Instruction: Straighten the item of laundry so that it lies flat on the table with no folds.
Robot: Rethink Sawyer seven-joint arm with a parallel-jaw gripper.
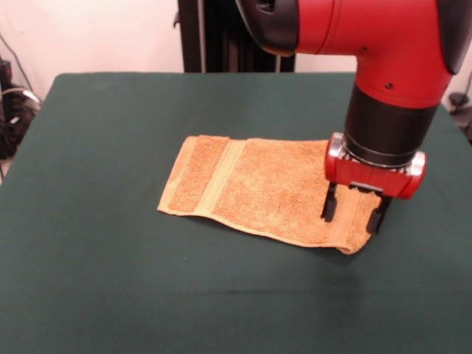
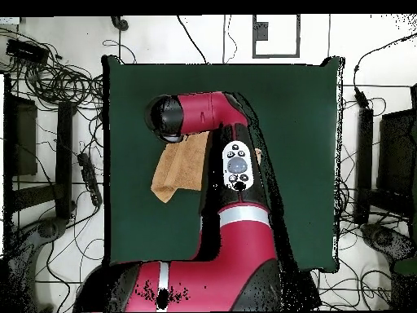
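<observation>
The orange-tan towel (image 1: 258, 188) lies on the dark green table (image 1: 103, 280), roughly in the middle. It is mostly spread out, with its woven band (image 1: 221, 181) near the left end. Its right end (image 1: 354, 240) is bunched and curled up. My gripper (image 1: 354, 210) hangs straight down over that right end. It is open, with the two black fingers (image 1: 330, 204) apart and their tips a little above the towel. In the overhead view the arm (image 2: 236, 163) covers the gripper and part of the towel (image 2: 181, 167).
The table (image 2: 301, 163) has bare green cloth all round the towel. Cables and equipment (image 2: 49, 81) lie on the floor beyond the table's edges. The black pedestal (image 1: 221, 33) stands at the far side.
</observation>
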